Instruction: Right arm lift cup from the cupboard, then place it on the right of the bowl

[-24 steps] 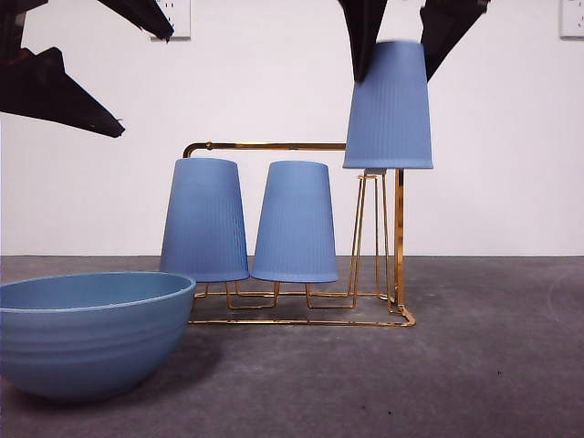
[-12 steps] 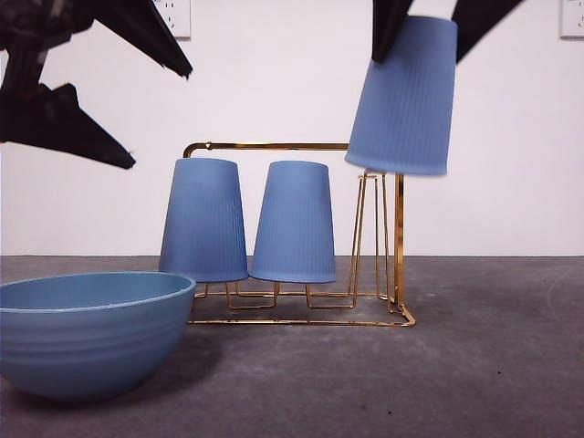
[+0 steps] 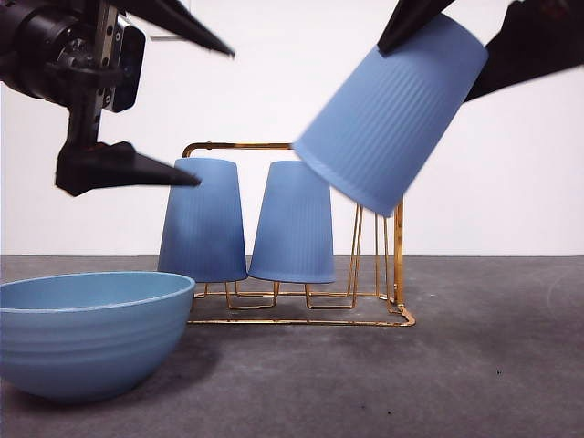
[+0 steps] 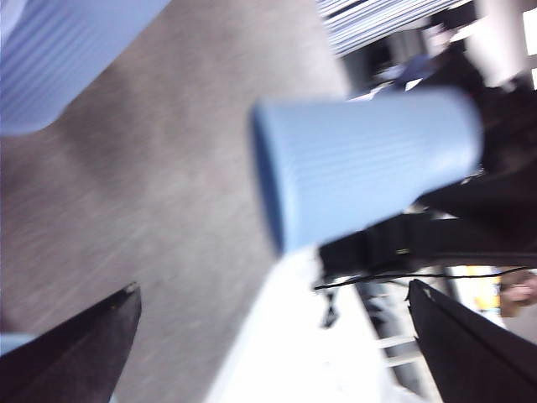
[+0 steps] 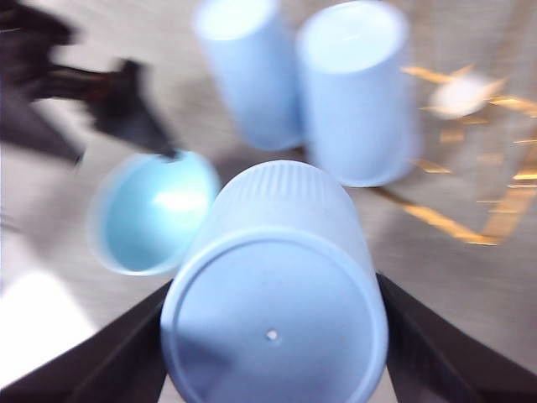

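Observation:
My right gripper (image 3: 456, 41) is shut on a ribbed blue cup (image 3: 391, 114) and holds it tilted in the air, above and in front of the gold wire cupboard (image 3: 301, 146). The right wrist view shows the cup's closed bottom (image 5: 275, 332) between my black fingers (image 5: 419, 353). Two more blue cups (image 3: 203, 219) (image 3: 294, 222) stand upside down on the cupboard. The wide blue bowl (image 3: 82, 333) sits at the front left. My left gripper (image 3: 192, 114) is open, high at the left near the leftmost cup. The left wrist view shows the held cup (image 4: 361, 164).
Grey table surface (image 3: 493, 365) stretches to the right of the bowl and in front of the cupboard. A white wall stands behind. The cupboard's empty prongs (image 3: 370, 237) rise at its right end.
The right gripper has tipped the cup from upright-inverted to strongly tilted and brought it nearer and larger. The left gripper has moved right and down toward the leftmost cup.

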You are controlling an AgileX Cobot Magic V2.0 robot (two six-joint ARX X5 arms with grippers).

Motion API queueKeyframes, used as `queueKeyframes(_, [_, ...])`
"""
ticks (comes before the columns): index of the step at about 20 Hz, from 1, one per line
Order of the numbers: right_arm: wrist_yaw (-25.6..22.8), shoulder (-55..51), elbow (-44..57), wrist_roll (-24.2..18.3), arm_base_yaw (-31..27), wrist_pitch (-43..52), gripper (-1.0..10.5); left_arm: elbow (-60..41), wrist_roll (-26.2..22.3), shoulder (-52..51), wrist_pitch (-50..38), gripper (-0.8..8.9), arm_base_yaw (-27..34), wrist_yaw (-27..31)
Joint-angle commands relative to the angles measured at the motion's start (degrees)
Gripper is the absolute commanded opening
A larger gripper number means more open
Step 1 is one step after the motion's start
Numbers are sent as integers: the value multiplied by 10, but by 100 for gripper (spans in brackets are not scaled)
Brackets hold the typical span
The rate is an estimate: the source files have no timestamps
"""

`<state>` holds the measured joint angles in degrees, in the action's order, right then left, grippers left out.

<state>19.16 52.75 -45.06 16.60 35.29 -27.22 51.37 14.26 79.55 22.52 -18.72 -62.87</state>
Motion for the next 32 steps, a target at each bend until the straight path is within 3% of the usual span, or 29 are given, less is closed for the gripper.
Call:
queueKeyframes(1, [56,-10,52,67,-10,91,211,12,51,18,-30,494,3,-44])
queueKeyframes(4, [110,-11,133,150,-15,249,210,12,64,31,-33,495,3,-59])
queueKeyframes(7, [110,-11,198,218,-15,367,154,12,88,49,-49,494,2,-91])
queueKeyframes(8, [108,-11,236,262,-15,439,99,12,107,64,-63,494,-2,-100])
queueKeyframes(11, [105,-5,267,308,-12,522,100,12,142,80,-100,493,-18,-119])
queueKeyframes(14, [102,19,270,319,-2,555,100,12,194,90,-161,490,-37,-134])
queueKeyframes(17, [91,56,270,330,21,588,100,12,212,91,-187,442,-44,-141])
queueKeyframes(24, [96,121,270,353,33,657,100,12,225,91,-187,11,-44,-141])
queueKeyframes(27, [97,121,270,356,33,657,122,12,224,91,-187,4,-44,-141])
queueKeyframes(32, [111,121,270,357,32,657,371,12,233,91,-187,4,-44,-144])
